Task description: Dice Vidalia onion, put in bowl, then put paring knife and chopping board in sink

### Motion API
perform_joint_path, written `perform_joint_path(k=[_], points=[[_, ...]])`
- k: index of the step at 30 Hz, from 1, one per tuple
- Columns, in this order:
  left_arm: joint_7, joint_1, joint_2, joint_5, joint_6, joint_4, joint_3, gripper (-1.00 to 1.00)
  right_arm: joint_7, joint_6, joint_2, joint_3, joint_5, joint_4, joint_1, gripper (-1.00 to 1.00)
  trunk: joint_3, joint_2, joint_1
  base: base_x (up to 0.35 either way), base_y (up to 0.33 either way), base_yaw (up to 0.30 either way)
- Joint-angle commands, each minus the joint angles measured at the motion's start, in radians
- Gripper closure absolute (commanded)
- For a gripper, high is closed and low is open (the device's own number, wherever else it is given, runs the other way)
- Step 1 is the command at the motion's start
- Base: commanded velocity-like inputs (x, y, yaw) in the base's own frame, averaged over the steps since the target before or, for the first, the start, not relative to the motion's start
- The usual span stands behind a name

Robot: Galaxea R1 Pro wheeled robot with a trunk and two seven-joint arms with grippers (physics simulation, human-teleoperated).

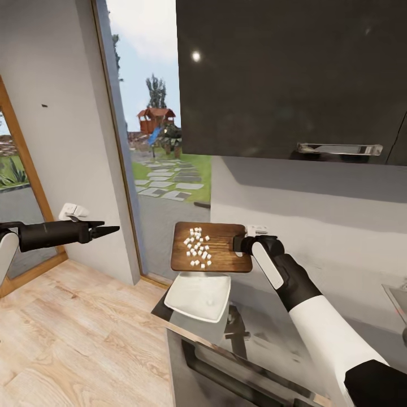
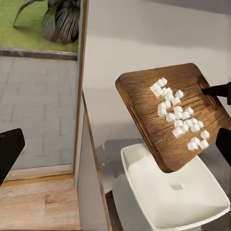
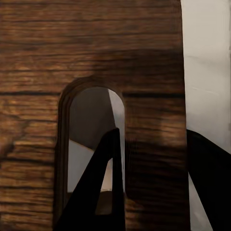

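Observation:
My right gripper (image 1: 240, 244) is shut on the chopping board (image 1: 220, 257) at its handle-slot end. One finger (image 3: 103, 183) goes through the slot. The board hangs in the air, tilted, above the white bowl (image 1: 192, 294) at the left end of the grey countertop (image 1: 265, 333). Several white diced onion pieces (image 1: 198, 247) lie on the board (image 2: 144, 106), and one small piece (image 2: 179, 185) seems to lie in the bowl (image 2: 144, 192). My left gripper (image 1: 110, 229) hovers open and empty over the floor, well left of the counter. The paring knife is out of view.
Glossy black upper cabinets (image 1: 294, 79) with a chrome handle (image 1: 339, 149) hang just above the board. A glass door (image 1: 158, 147) to the garden stands left of the counter's end. An oven front (image 1: 226, 367) sits below the counter, with light wood floor (image 1: 73, 339) to its left.

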Motion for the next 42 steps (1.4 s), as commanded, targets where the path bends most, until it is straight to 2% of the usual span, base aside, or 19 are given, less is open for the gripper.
perform_joint_path(k=[1,5,23,26,30,42], points=[[-0.005,-0.001,0.0,-0.002,0.004,0.0,0.001,-1.0,-0.009,0.0,0.0,0.002,-0.015,-0.001,-0.001,1.0,-0.002,-0.002,-0.002,-0.241,0.0,0.0],[-0.005,-0.001,0.0,-0.002,0.004,0.0,0.001,-1.0,-0.009,0.0,0.0,0.002,-0.015,-0.001,-0.001,1.0,-0.002,-0.002,-0.002,-0.195,0.0,0.0],[-0.005,-0.001,0.0,-0.002,0.004,0.0,0.001,-1.0,-0.01,-0.001,0.0,0.002,-0.015,-0.001,-0.001,1.0,-0.002,-0.002,-0.002,-0.004,0.0,0.0],[-0.005,-0.001,0.0,-0.002,0.004,0.0,0.001,-1.0,-0.011,-0.021,0.0,0.002,-0.015,0.004,-0.001,1.0,-0.002,-0.002,-0.002,0.0,0.0,0.0],[-0.005,-0.001,0.0,-0.002,0.004,0.0,0.001,-1.0,-0.011,-0.093,-0.001,0.002,-0.015,0.043,-0.001,1.0,-0.002,-0.002,-0.002,0.0,0.0,0.0],[-0.005,-0.001,0.0,-0.002,0.004,0.0,0.001,-1.0,-0.01,-0.14,-0.002,0.002,-0.012,0.07,-0.001,1.0,-0.002,-0.002,-0.002,0.0,0.0,0.0]])
